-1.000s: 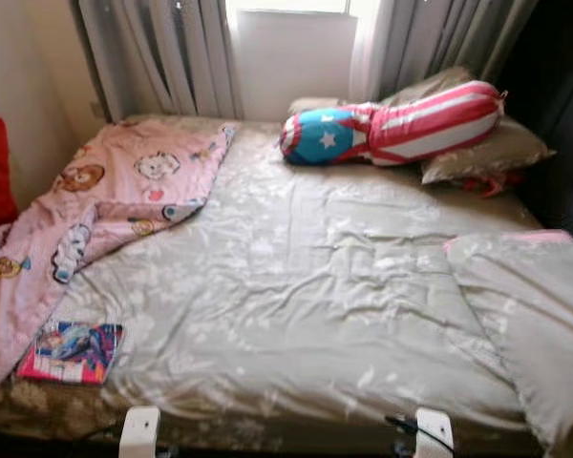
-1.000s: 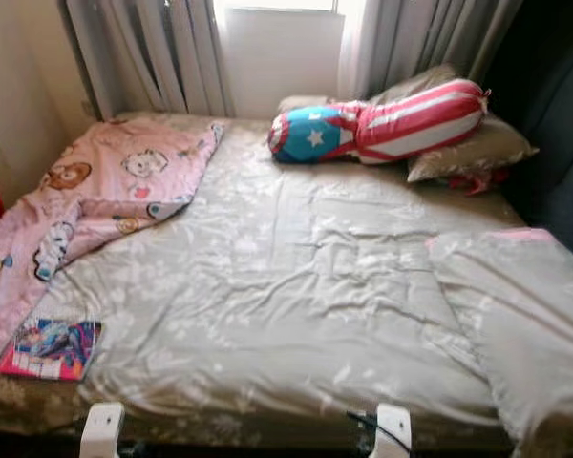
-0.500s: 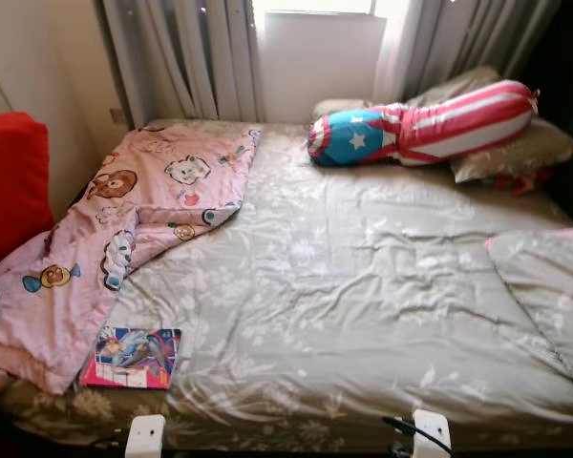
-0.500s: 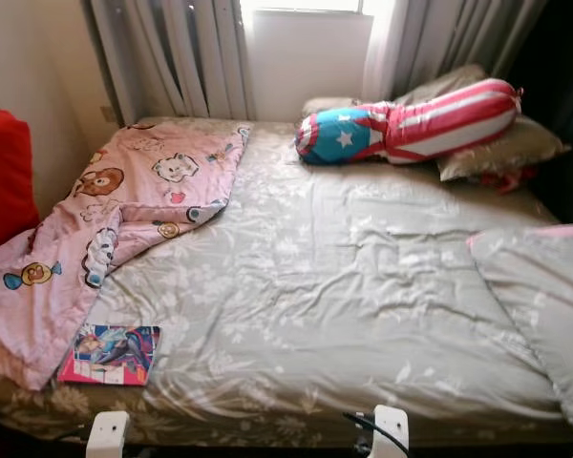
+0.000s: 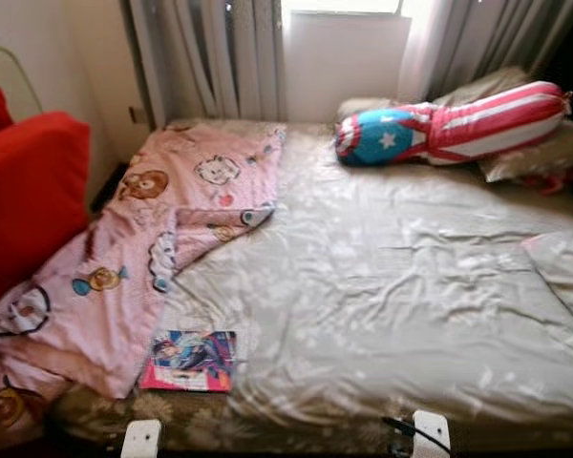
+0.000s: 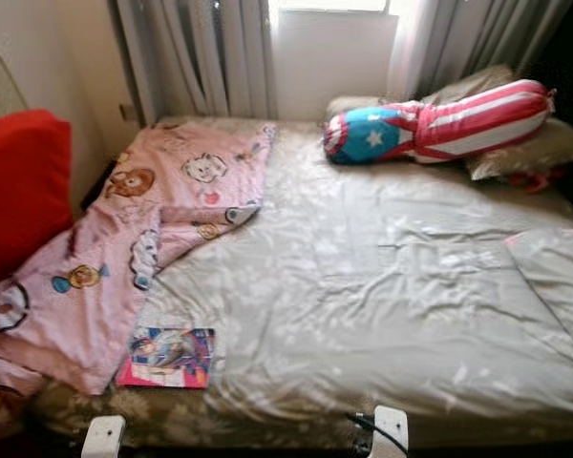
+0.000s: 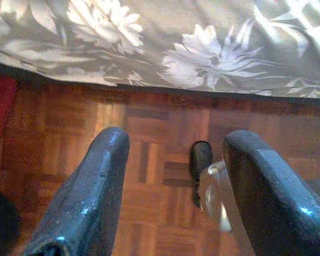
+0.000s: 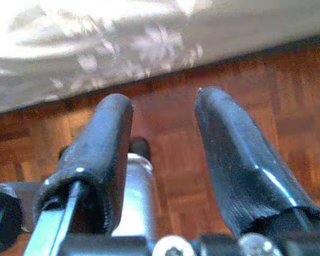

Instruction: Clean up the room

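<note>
Both arms hang idle at the foot of the bed (image 5: 296, 425), so each wrist camera looks down at the parquet floor (image 7: 149, 138). The left end effector (image 7: 173, 181) has its fingers spread with nothing between them, and the right end effector (image 8: 162, 160) is the same (neither is needed until something is chosen).

Nearest on the bed, a book (image 5: 189, 360) lies flat by the front left corner, touching the edge of a pink blanket (image 5: 162, 239) that trails off the left side, probably tossed aside. Red cushions (image 5: 24, 200) stand beside it. Farther back, a striped bolster (image 5: 454, 122) rests against pillows (image 5: 530, 157) below the curtains (image 5: 220, 52).
</note>
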Available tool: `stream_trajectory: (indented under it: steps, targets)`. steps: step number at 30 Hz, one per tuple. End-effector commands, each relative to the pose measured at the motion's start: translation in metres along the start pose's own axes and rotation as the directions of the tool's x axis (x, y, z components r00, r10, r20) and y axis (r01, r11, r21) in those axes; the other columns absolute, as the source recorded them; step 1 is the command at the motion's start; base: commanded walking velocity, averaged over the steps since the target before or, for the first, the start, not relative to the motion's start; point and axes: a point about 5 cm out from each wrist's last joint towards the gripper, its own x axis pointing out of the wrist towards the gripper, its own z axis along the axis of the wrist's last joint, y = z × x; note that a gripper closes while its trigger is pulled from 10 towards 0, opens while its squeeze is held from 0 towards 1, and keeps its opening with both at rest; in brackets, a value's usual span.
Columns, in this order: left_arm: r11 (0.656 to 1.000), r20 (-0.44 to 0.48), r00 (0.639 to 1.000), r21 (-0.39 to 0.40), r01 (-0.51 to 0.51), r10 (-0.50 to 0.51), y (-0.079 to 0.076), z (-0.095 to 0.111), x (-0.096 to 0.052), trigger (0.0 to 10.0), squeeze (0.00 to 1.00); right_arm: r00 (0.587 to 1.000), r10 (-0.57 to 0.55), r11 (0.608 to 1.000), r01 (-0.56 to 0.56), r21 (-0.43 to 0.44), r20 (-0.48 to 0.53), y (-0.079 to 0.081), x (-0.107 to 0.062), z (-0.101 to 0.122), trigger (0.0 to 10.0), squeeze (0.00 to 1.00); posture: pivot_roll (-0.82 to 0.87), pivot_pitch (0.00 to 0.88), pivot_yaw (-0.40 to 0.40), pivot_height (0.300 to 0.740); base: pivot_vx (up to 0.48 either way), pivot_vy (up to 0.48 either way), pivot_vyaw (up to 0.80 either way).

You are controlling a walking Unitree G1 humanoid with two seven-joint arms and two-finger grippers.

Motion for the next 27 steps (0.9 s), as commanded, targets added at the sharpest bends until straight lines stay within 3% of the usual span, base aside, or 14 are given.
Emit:
stream_trajectory:
  steps: [1, 18, 27]
  targets:
    - [1.000, -0.011, 1.000, 0.013, -0.012, 0.012, 0.004, -0.002, -0.001, 10.0, 0.00, 1.000, 0.003, 1.000, -0.003, 0.001, 0.000, 0.002, 0.000, 0.001, 10.0, 0.00, 0.02, 0.000, -0.029, 0.740, 0.000, 0.461, 0.00]
    - [1.000, -0.001, 1.000, 0.009, -0.015, 0.015, 0.007, 0.000, -0.001, 10.0, 0.00, 1.000, 0.006, 1.000, -0.006, 0.008, 0.002, 0.001, 0.000, 0.001, 10.0, 0.00, 0.02, 0.000, -0.030, 0.740, 0.000, 0.437, 0.00]
    - [1.000, 0.005, 1.000, 0.016, -0.006, 0.006, -0.003, 0.001, 0.001, 10.0, 0.00, 1.000, 0.007, 1.000, -0.007, 0.012, 0.003, 0.001, 0.000, 0.001, 10.0, 0.00, 0.02, 0.000, -0.029, 0.740, 0.000, 0.000, 0.00]
